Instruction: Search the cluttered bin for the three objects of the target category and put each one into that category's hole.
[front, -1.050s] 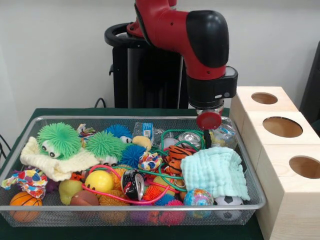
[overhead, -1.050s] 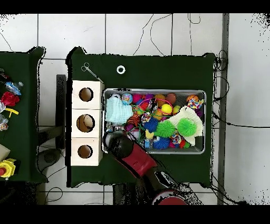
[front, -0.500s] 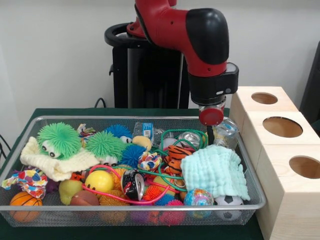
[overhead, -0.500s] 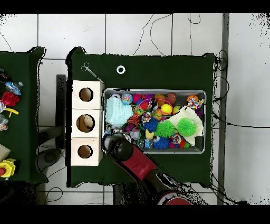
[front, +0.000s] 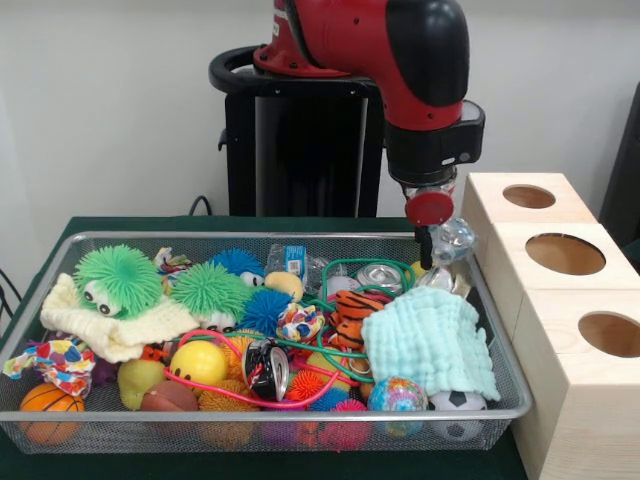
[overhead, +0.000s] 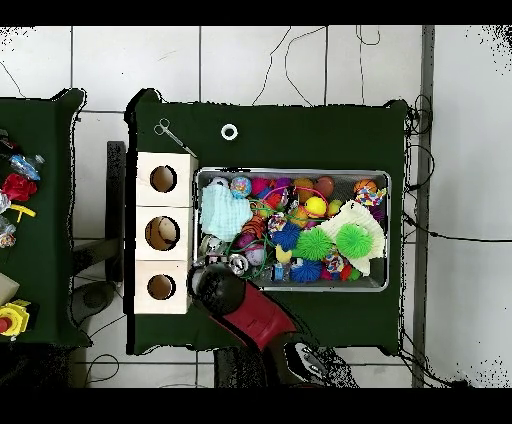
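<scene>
In the front view my gripper (front: 433, 243) hangs over the back right corner of the wire bin (front: 150, 238), below a red disc. It is open and empty, beside a crumpled clear plastic bottle (front: 453, 240) in the bin's corner. Three wooden boxes stand to the right, each with a round hole: the far hole (front: 528, 196), the middle hole (front: 565, 253) and the near hole (front: 609, 334). In the overhead view the arm's head (overhead: 218, 288) hides the gripper, beside the box nearest the robot (overhead: 161, 287).
The bin is full of toys: green spiky balls (front: 118, 278), a mint cloth (front: 430, 340), a silver can (front: 380, 277), a dark can (front: 268, 368), a bottle with a blue label (front: 293, 258), and small balls along the front. A second table with objects (overhead: 15, 188) stands apart.
The gripper has risen and shifted right toward the boxes. The toys in the bin have stayed put.
</scene>
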